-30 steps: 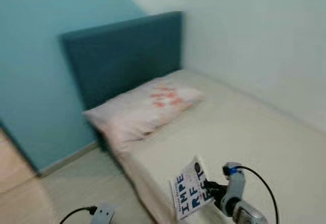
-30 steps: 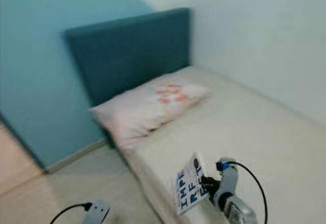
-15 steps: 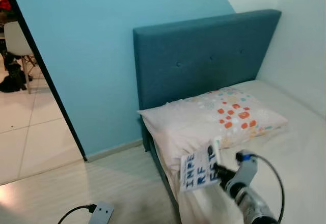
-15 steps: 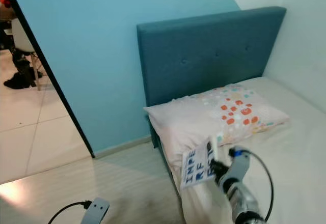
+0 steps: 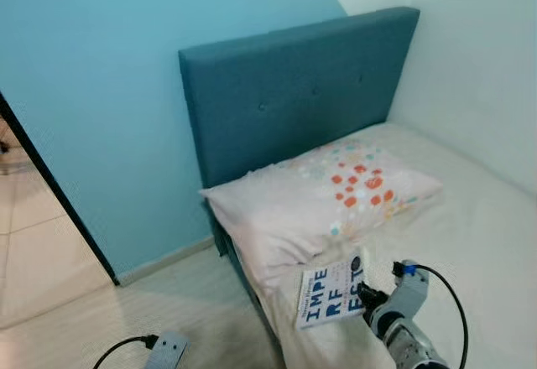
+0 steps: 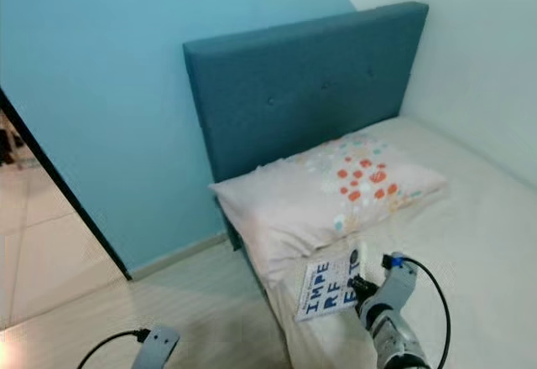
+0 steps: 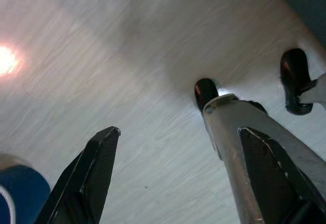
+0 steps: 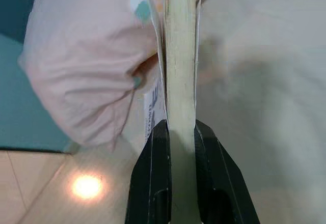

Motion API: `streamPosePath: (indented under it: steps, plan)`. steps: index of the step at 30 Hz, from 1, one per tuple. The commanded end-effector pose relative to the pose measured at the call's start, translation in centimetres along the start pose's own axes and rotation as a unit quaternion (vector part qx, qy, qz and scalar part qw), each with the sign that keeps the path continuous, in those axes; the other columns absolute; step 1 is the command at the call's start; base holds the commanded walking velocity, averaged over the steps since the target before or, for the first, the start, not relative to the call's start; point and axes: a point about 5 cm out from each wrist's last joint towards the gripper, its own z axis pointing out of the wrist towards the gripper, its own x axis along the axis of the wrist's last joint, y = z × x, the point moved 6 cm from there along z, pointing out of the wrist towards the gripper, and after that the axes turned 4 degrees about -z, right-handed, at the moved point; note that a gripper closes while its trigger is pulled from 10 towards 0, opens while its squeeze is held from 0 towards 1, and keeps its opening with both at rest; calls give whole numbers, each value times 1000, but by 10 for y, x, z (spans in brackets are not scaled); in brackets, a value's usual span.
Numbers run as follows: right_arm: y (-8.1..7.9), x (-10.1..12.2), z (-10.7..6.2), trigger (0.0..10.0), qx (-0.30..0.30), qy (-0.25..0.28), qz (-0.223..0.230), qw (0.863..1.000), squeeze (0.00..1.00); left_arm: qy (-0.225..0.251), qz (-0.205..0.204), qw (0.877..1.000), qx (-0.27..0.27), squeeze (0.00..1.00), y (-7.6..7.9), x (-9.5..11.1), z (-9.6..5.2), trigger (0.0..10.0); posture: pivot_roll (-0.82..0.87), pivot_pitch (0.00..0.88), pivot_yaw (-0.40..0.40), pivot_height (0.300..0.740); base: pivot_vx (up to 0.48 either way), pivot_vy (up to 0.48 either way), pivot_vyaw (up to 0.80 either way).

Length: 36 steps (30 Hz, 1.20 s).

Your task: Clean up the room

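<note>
The right arm (image 5: 409,337) reaches forward and up from low in the head views, its wrist cable looping behind it. The right gripper (image 8: 179,132) is clamped on the edge of a book (image 5: 331,299), one black finger (image 8: 152,169) pressed on each cover, page block between them. The book, white cover with large blue letters, is held tilted above the near edge of the bed (image 5: 470,243), just in front of the pillow (image 5: 315,204). The pillow, pale with orange and teal spots, lies against the teal headboard (image 5: 285,92). The left gripper (image 7: 178,175) hangs low over the pale wood-grain floor (image 7: 102,56), fingers spread apart with nothing between them; the left arm (image 5: 165,350) shows at the lower edge of the head views.
</note>
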Motion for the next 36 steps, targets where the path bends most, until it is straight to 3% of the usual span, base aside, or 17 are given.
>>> streamPosePath:
  steps: [1,7,10,19,27,29,31,32,36]
  plan:
    - [3,-2,-1,10000,-8,0,24,1000,0,-13,0,1000,4,0,-3,-8,-1,10000,11,0,14,740,0,0,0]
    - [21,9,-4,10000,-46,27,75,996,0,-14,2,1000,5,0,-4,-9,-1,10000,14,0,20,721,0,0,0]
    - [32,14,-7,10000,-66,49,142,986,0,-14,3,1000,5,0,-4,-10,-1,10000,14,0,20,706,0,0,0]
    - [48,14,-12,10000,-96,76,233,965,0,-9,1,1000,7,0,-7,-10,-2,10000,25,0,35,666,0,0,0]
    - [48,10,-13,10000,-97,75,249,961,0,22,-41,999,18,0,-16,6,-2,10000,38,0,42,641,0,0,0]
    - [33,17,-7,10000,-63,82,243,964,0,62,-60,996,28,0,-27,29,-3,10000,40,0,50,626,0,0,0]
    - [31,18,-6,10000,-59,84,244,964,0,67,-59,996,28,0,-28,32,-4,10000,40,0,50,621,0,0,0]
    - [28,24,-5,10000,-52,92,241,965,0,93,-63,993,29,0,-30,46,-5,10000,44,0,57,611,0,0,0]
    - [29,28,-5,10000,-60,95,220,969,0,117,-48,991,36,0,-34,62,-7,10000,50,0,58,591,0,0,0]
